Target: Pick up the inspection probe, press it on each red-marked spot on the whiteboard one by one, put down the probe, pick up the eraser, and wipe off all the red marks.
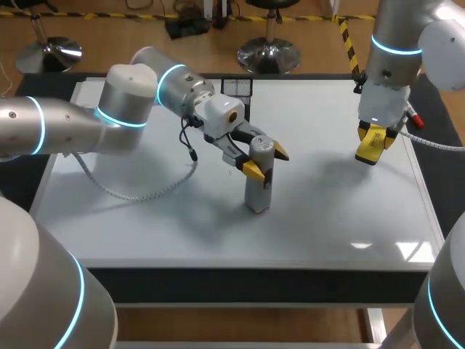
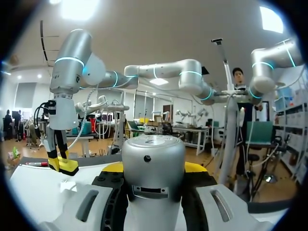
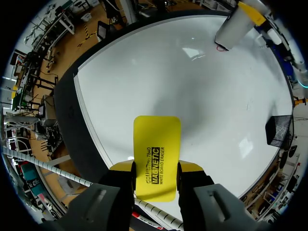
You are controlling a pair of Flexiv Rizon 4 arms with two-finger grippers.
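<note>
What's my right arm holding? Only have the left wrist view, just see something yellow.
Observer: A yellow eraser, gripped between the right jaws, held above the whiteboard, not touching it.
Operator: Probe tip on the board?
Observer: Yes, the probe stands upright in the left jaws, lower end on the board.
Operator: Any red left?
Observer: One small red mark beside the probe's lower end; no others I can make out.

Whiteboard (image 1: 145, 225) glossy — probe (image 1: 256, 196) matt metal
</note>
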